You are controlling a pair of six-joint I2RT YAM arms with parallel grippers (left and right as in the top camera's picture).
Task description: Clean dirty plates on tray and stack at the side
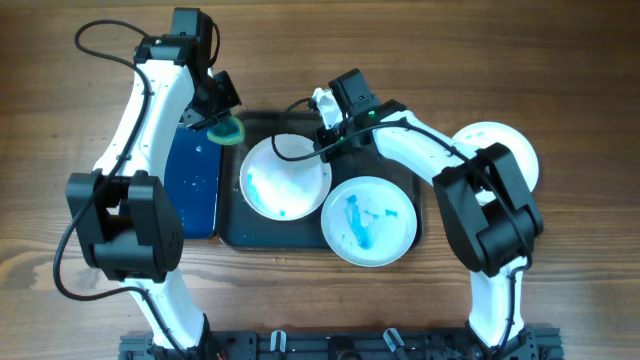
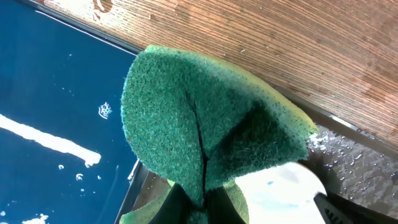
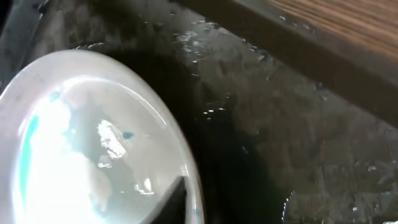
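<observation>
My left gripper (image 1: 218, 122) is shut on a green sponge (image 1: 228, 131), folded between the fingers (image 2: 205, 208), above the far left corner of the dark tray (image 1: 232, 228). The sponge (image 2: 199, 118) hangs just left of a blue-smeared white plate (image 1: 283, 180) in the tray. My right gripper (image 1: 325, 141) grips that plate's far right rim; one finger (image 3: 181, 194) lies on the rim of the plate (image 3: 81, 143), the other is hidden. A second smeared plate (image 1: 368, 222) lies at the tray's front right. A plain white plate (image 1: 505, 150) sits on the table at right.
A narrow black tray with a wet blue bottom (image 1: 196, 185) stands against the dark tray's left side and also shows in the left wrist view (image 2: 50, 81). The dark tray's floor (image 3: 286, 130) is wet. Wooden table surrounds both trays.
</observation>
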